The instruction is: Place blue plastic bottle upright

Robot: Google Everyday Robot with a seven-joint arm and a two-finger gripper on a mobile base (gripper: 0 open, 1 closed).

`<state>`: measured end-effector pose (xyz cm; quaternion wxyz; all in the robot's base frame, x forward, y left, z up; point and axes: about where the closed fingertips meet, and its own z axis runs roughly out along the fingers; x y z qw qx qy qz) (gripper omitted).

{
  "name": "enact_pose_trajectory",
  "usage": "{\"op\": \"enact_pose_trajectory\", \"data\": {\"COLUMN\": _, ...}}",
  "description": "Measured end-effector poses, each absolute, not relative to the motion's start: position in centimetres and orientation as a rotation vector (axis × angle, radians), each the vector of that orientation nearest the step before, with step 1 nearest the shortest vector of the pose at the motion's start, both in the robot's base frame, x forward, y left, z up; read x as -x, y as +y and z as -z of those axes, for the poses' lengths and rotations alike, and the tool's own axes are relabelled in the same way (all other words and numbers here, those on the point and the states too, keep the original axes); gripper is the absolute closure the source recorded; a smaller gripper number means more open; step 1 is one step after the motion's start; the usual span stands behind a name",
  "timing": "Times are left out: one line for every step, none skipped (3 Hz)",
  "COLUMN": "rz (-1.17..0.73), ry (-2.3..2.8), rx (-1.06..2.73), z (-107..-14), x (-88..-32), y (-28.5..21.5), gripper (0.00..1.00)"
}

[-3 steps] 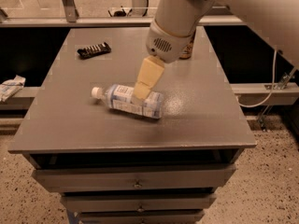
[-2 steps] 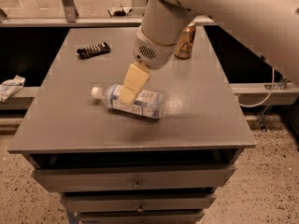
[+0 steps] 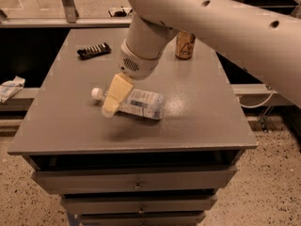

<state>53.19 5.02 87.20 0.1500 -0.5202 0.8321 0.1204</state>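
The blue plastic bottle (image 3: 143, 104) lies on its side in the middle of the grey table (image 3: 197, 121). Its white cap (image 3: 96, 93) points left and its blue-and-white label faces up. My gripper (image 3: 111, 106), cream-coloured at the end of the white arm, hangs low over the bottle's neck end, between cap and label. It covers the neck from this view. I cannot tell whether it touches the bottle.
A gold drink can (image 3: 185, 45) stands at the back of the table, right of the arm. A black flat object (image 3: 94, 51) lies at the back left. A white crumpled thing (image 3: 9, 88) sits on a ledge left of the table. Drawers (image 3: 136, 180) are below the tabletop.
My gripper has moved left and down, from over the bottle's body to over its neck end. The arm has shifted, uncovering the gold can. The bottle has not moved.
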Motion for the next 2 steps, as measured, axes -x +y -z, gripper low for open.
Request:
{"op": "enact_pose_trajectory", "data": {"rz": -0.368, "ry": 2.377, "rx": 1.520, "z": -86.55, "x": -53.28, "y": 6.75, "gripper": 0.00}}
{"op": "enact_pose_trajectory", "data": {"rz": -0.357, "ry": 2.367, "rx": 1.540, "z": -85.81, "x": -53.86, "y": 7.42, "gripper": 0.00}}
